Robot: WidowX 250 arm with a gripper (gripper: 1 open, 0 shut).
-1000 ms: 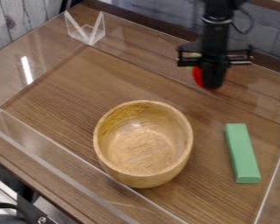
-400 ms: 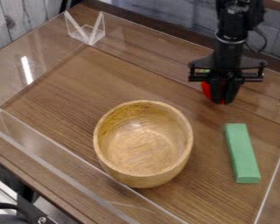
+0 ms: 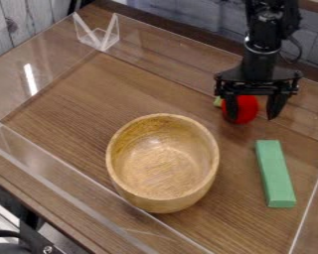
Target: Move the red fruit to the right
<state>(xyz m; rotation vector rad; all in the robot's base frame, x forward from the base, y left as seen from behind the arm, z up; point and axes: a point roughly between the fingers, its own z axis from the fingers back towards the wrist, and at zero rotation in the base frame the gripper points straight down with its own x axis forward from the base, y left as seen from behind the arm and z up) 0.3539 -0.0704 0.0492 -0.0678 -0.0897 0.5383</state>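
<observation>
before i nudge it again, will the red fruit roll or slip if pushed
The red fruit looks rounded, so it would probably roll at a light push. Its matte skin suggests it may not slip between the fingers, and the bare wooden table seems to offer nothing to stop it nearby.

Bright-red fruit [image 3: 240, 110] with 1 yellowish-green tip, black gripper [image 3: 257, 87], plain green block [image 3: 274, 173], tan bowl [image 3: 162, 162], brown wood-grain table [image 3: 69, 124].

The lone view looked steeply down from above one side — taking in the tabletop [image 3: 63, 124] fairly close, with the arm [image 3: 260, 40] at its far edge.
</observation>
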